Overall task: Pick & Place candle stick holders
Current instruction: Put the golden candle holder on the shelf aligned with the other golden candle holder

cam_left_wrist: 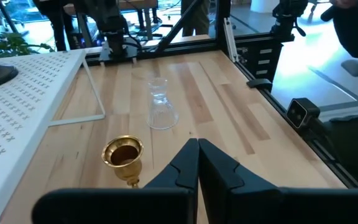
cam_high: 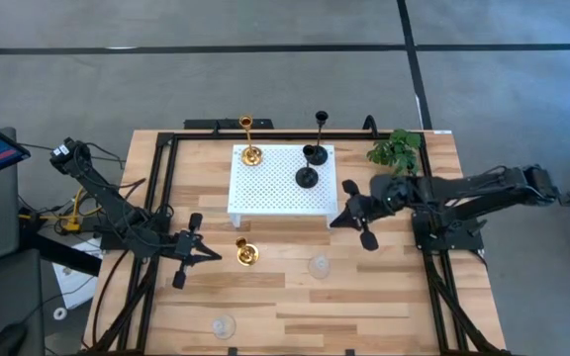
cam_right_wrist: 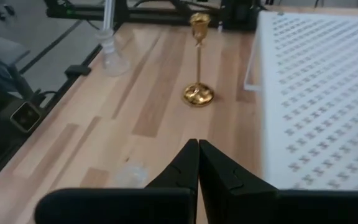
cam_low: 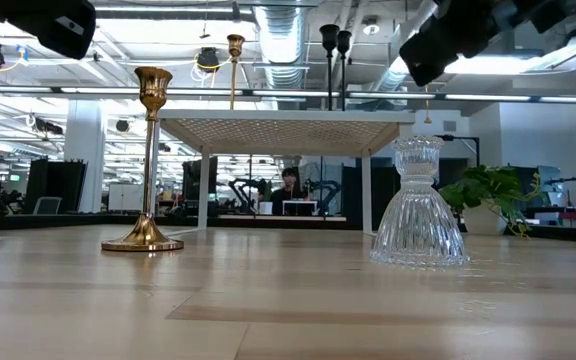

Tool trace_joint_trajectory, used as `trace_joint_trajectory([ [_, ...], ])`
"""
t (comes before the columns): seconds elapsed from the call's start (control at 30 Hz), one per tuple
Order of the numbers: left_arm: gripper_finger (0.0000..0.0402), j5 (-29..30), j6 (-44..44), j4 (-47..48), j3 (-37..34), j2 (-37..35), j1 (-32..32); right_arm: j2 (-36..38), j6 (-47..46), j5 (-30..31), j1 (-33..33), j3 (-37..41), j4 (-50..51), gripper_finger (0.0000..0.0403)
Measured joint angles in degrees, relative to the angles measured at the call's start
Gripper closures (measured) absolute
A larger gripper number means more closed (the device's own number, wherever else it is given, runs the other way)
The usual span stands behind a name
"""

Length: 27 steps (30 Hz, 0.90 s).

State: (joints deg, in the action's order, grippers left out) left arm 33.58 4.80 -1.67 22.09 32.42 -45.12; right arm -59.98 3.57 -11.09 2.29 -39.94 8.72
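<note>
We see both end effectors pinched together, holding nothing: left end effector [cam_high: 209, 255] beside a gold holder [cam_high: 246, 253] on the tabletop [cam_high: 364, 297], right end effector [cam_high: 336, 220] off the white platform [cam_high: 275, 198]. One gold holder [cam_high: 251, 153] and two black holders [cam_high: 308, 175] stand on the platform; two glass holders [cam_high: 319, 265] on the wood. We judge the gold top-heavy and slippery, the glass fragile; best taken low on the stem.
</note>
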Motion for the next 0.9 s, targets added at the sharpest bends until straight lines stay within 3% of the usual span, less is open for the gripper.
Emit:
trace_joint_trajectory([
  [0.37, 0.0393, 0.1, -2.8, 0.0, 0.0, 0.0, 0.0, -0.3, -0.1, 0.6, 6.1, 0.0, -4.5, 0.0403],
  [0.9, 0.0394, 0.1, -3.2, 0.1, 0.0, 0.0, 0.0, -1.2, -2.6, 0.9, 4.6, 0.0, -7.9, 0.0403],
])
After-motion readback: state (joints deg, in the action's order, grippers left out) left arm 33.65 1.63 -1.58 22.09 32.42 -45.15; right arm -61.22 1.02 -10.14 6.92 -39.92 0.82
